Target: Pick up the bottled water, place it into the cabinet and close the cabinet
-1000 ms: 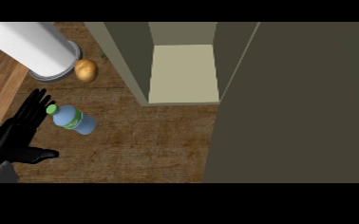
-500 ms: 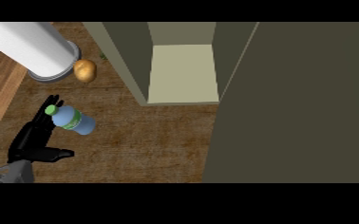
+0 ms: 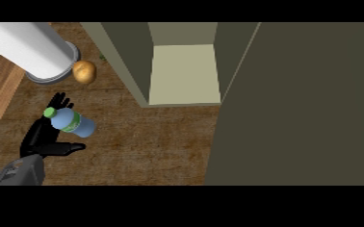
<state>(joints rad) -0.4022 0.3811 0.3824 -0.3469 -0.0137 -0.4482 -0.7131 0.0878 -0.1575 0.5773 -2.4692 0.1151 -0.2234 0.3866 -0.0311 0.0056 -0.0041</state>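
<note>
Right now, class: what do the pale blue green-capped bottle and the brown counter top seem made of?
The pale blue green-capped bottle is probably plastic: smooth, evenly tinted body. The brown counter top looks like matt wood: streaky grain.

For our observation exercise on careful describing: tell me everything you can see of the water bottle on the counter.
The water bottle has a pale blue, plastic-looking body, a green band around its middle and a green cap that points to the view's upper left. It is on the brown wood-grain counter, left of the open cabinet. The left hand brackets it, fingers beyond it, thumb below; contact cannot be told.
</note>
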